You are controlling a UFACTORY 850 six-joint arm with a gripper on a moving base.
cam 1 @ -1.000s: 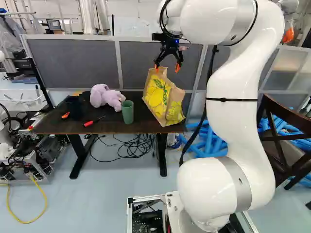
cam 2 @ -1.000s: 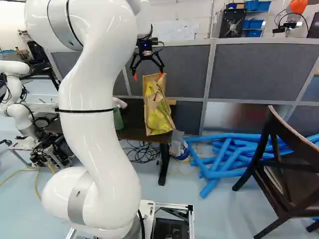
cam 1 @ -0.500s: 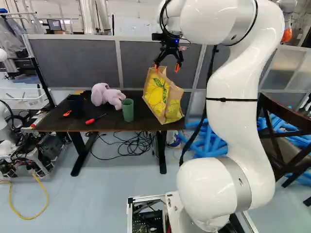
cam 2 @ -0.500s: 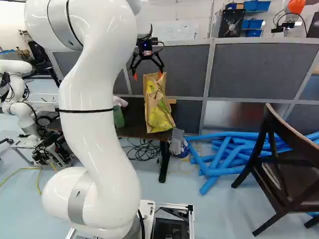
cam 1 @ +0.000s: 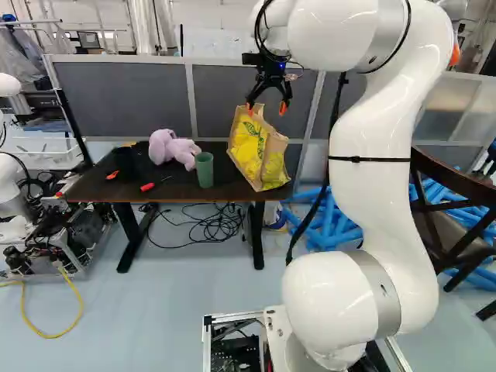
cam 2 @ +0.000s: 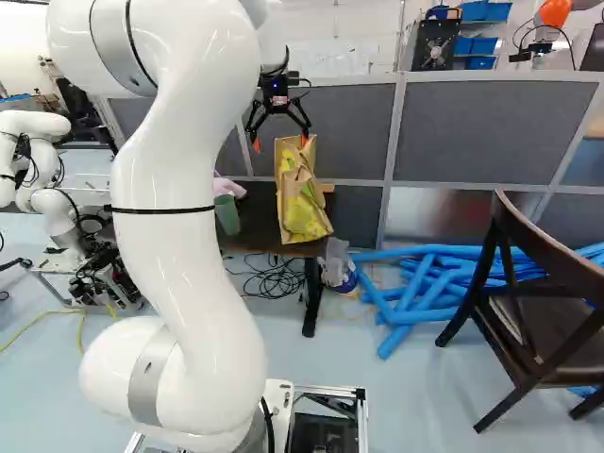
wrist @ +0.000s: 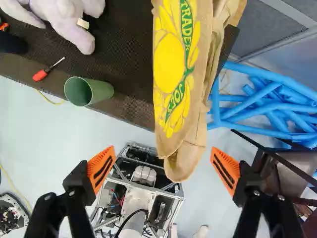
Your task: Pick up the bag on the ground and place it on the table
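Observation:
My gripper (cam 1: pixel 266 109) hangs over the right end of the dark table (cam 1: pixel 97 186) in the left base view. The brown paper bag with yellow print (cam 1: pixel 249 153) rests on that end, leaning somewhat, its top just under the fingertips. In the wrist view the gripper (wrist: pixel 163 161) has its orange-padded fingers spread wide. One end of the bag (wrist: pixel 173 64) reaches in between them, with a gap to each finger. Nothing is gripped. The bag's underside is hidden.
A purple plush toy (cam 1: pixel 172 149), green cup (cam 1: pixel 204 170) and red screwdriver (cam 1: pixel 149 186) lie or stand left of the bag. Blue foam tubes (cam 2: pixel 425 293) and a dark chair (cam 2: pixel 538 321) are on the right. Another robot (cam 2: pixel 42 179) stands far left. Grey partitions (cam 2: pixel 491 132) rise behind the table.
The base has moved: table, chair and far robot have shifted in both base views. The arm keeps its pose against its lowest joint. The bag remains on the table and the gripper stays open.

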